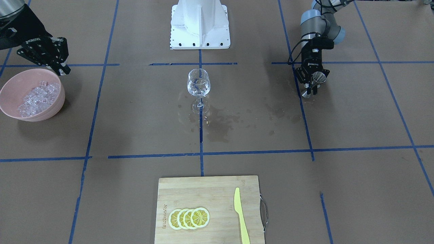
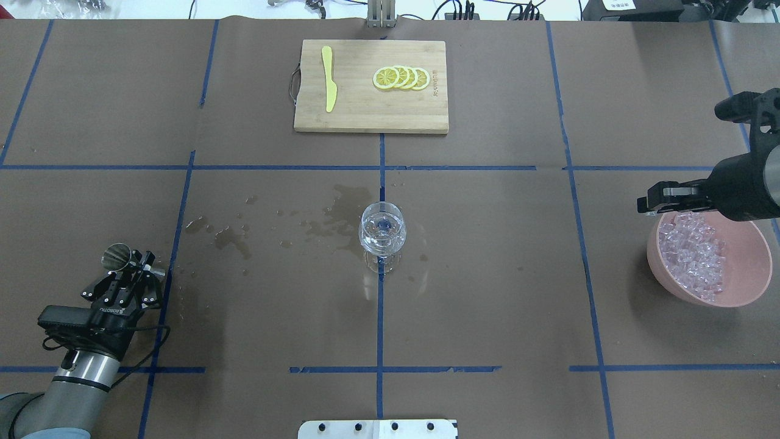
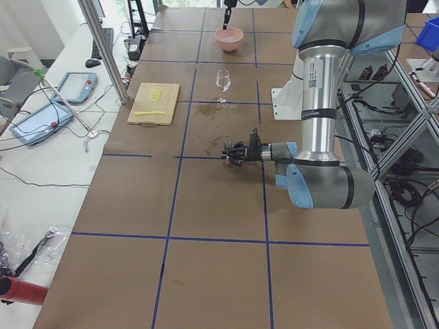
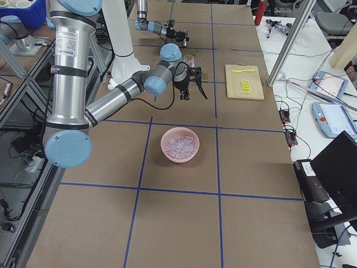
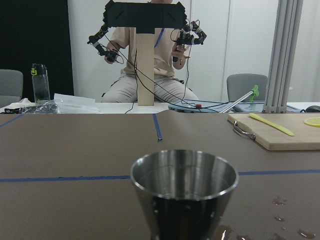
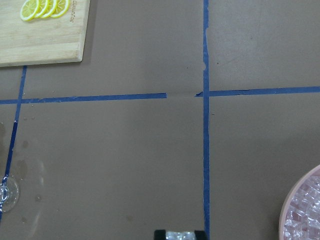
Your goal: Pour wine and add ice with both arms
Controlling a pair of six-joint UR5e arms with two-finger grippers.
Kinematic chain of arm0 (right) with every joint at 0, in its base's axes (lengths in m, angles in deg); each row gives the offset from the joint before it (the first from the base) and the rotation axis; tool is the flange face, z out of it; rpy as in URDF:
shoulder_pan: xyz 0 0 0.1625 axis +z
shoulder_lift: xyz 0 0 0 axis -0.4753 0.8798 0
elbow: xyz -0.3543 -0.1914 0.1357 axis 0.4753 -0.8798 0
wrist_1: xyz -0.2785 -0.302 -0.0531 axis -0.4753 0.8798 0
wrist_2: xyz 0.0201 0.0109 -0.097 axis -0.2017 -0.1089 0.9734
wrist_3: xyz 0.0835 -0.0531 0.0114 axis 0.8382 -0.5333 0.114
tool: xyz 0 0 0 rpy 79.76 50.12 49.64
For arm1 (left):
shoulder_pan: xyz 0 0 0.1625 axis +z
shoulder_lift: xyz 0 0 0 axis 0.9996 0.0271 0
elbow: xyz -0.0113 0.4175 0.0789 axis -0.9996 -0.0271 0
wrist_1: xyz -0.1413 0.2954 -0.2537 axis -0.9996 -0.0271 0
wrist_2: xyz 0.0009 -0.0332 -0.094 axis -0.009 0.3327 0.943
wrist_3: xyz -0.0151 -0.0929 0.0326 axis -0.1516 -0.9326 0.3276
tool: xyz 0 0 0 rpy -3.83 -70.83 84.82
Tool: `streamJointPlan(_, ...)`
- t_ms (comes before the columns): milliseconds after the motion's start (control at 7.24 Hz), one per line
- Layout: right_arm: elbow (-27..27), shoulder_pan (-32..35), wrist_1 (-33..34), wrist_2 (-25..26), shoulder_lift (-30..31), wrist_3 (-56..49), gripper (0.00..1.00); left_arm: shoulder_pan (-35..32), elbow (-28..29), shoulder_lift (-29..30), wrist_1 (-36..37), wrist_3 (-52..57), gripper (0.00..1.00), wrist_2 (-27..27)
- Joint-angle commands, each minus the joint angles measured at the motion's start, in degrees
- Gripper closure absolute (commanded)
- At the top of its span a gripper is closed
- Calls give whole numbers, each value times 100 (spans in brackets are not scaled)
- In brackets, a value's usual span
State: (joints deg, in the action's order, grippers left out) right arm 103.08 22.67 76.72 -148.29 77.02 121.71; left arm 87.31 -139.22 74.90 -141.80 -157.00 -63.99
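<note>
Robot at 6 o'clock: at 3 o'clock a pink bowl (image 2: 751,268) holds the ice (image 2: 691,253); the right gripper (image 2: 646,204) hangs over its rim, pinched narrow on what looks like one piece, likely meant for the stemmed glass (image 2: 382,235) at centre, where the wine (image 1: 198,88) seems to sit; at 8 o'clock the left gripper (image 2: 131,263) clasps a steel jigger (image 2: 116,256) upright; brown paper (image 2: 487,274), blue tape (image 2: 487,167), wet stains (image 2: 231,238); an operator (image 5: 145,65) sits beyond 12.
</note>
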Motion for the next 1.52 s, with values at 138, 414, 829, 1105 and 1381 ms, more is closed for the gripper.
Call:
streamJointPlan(138, 33, -16, 3, -9, -29, 0, 100, 0, 77, 0, 33, 7, 91, 8)
streamJointPlan(414, 33, -16, 3, -9, -29, 0, 100, 0, 77, 18, 33, 7, 77, 17)
streamJointPlan(829, 33, -42, -5, 0, -38, 0, 100, 0, 77, 26, 33, 7, 63, 26)
streamJointPlan(1105, 33, -103, -5, -17, -195, 9, 100, 0, 77, 26, 33, 16, 56, 26)
streamJointPlan(1381, 86, -130, 3, -53, -266, 9, 100, 0, 77, 18, 33, 16, 0, 87)
